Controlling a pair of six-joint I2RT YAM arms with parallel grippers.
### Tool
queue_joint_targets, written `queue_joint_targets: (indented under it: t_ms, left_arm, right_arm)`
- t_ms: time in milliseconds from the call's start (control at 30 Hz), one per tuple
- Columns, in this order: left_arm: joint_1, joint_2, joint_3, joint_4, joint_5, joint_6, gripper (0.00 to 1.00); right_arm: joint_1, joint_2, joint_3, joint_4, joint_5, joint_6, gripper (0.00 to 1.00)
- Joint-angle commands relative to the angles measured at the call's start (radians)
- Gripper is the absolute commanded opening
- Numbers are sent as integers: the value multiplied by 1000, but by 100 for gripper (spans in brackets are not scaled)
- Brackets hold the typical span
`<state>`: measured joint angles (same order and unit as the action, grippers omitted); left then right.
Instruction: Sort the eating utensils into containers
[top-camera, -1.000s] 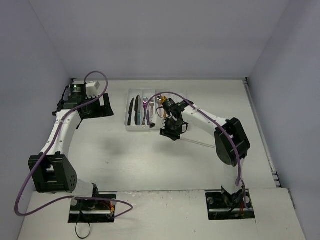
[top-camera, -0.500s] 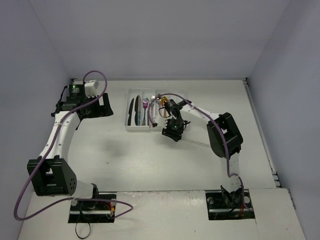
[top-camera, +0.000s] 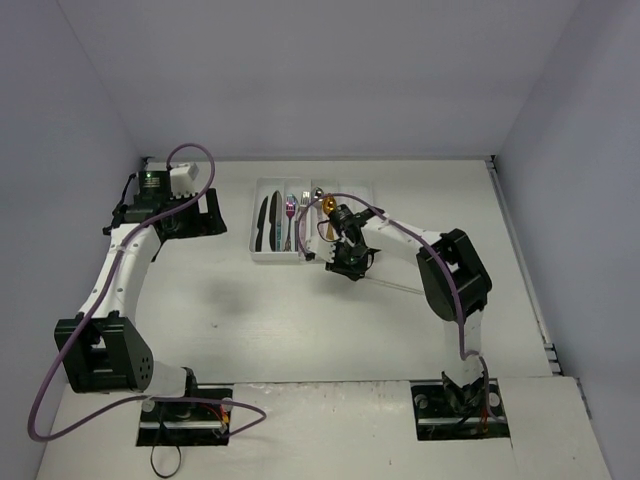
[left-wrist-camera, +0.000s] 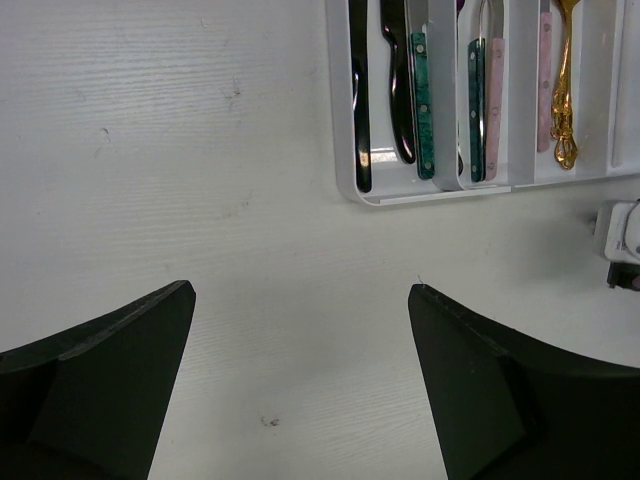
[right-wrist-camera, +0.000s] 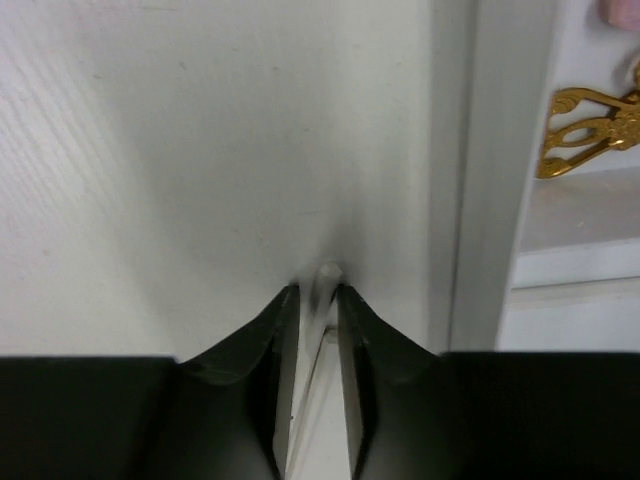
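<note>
The table (top-camera: 300, 330) carries the tray (top-camera: 275, 259) at 12 o'clock of its middle; the left gripper (left-wrist-camera: 300, 288) hangs at 9 o'clock of the tray, jaws spread wide with nothing between them; the right gripper (right-wrist-camera: 318, 288) sits low at the tray's 4 o'clock corner, jaws drawn almost together on a thin pale chopstick (right-wrist-camera: 315, 400); black knives (left-wrist-camera: 360, 100), teal and pink handles and a gold piece (right-wrist-camera: 585, 130) already lie in the tray's slots; the chopstick is outside the tray, on the table just beside the tray's wall, and seems to run off toward 4 o'clock; whether one stick or two is pinched I cannot tell; the likely trouble: so slim a stick, held near its end, may swivel or slide out on the lift; its free end may drag; its tip may catch the wall instead of clearing it.
</note>
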<state>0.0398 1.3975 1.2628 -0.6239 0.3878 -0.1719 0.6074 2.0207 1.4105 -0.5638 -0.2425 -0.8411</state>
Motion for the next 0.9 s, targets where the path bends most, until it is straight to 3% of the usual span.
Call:
queue_joint_targets:
  t_ms: [0,133,433,567,700,867]
  left_arm:
    - [2,-48,7,35,5,5,87]
    - [2,-41,14,35,5,6,87]
    - [1,-15,33,36,23,0,87]
    - [2,-12,42,33,28,0,87]
    - [2,-19,46,35,37,3,87]
    - [2,-20,44,35,39,0,87]
  right_arm:
    - [49,-34,-133,-5,-6,11,11]
    - [59,-69,-167,-3,-19,55,0]
    - [61,-210,-73,-77,-72,191,0]
    - [63,-270,-15,-126,-44,177,0]
    - [68,-385,17,-156,92,22,0]
    - [60,-519,-8,-145,192,-364,0]
